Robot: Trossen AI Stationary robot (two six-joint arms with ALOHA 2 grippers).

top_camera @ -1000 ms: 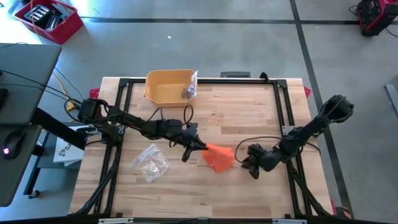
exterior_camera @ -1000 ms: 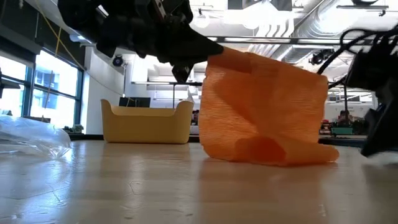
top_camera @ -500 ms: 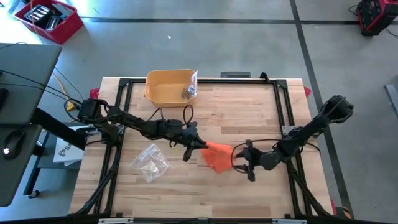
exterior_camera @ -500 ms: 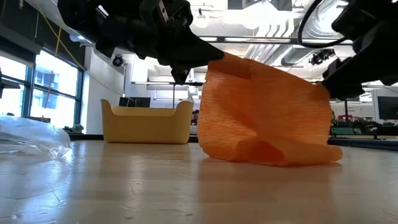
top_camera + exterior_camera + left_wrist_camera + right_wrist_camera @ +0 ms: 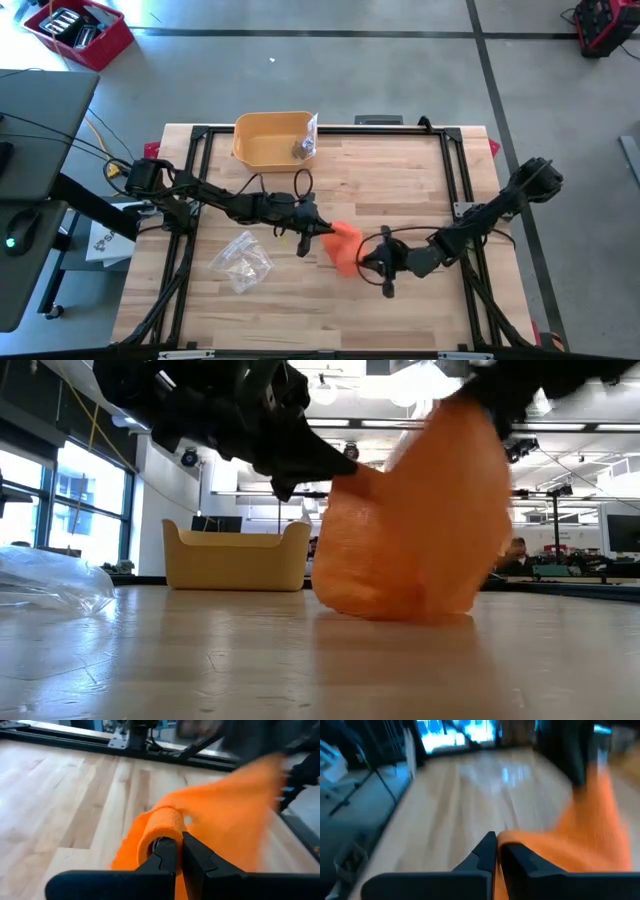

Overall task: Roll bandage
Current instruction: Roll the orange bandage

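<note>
Left gripper [image 5: 308, 232] is clamping the rolled end of the orange bandage [image 5: 343, 246] between its fingertips, while right gripper [image 5: 366, 258] is pinching the loose end on the opposite side, mid-table.

We see the bandage [image 5: 343, 248] mid-table between left gripper [image 5: 318, 234] and right gripper [image 5: 366, 258], bin [image 5: 270, 138] behind, plastic bag [image 5: 241, 259] left.

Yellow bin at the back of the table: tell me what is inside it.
In the high view, the yellow bin holds one small grey object against its right wall, with a clear wrapper at that rim. In the low view, the bin's wall hides the inside.
</note>
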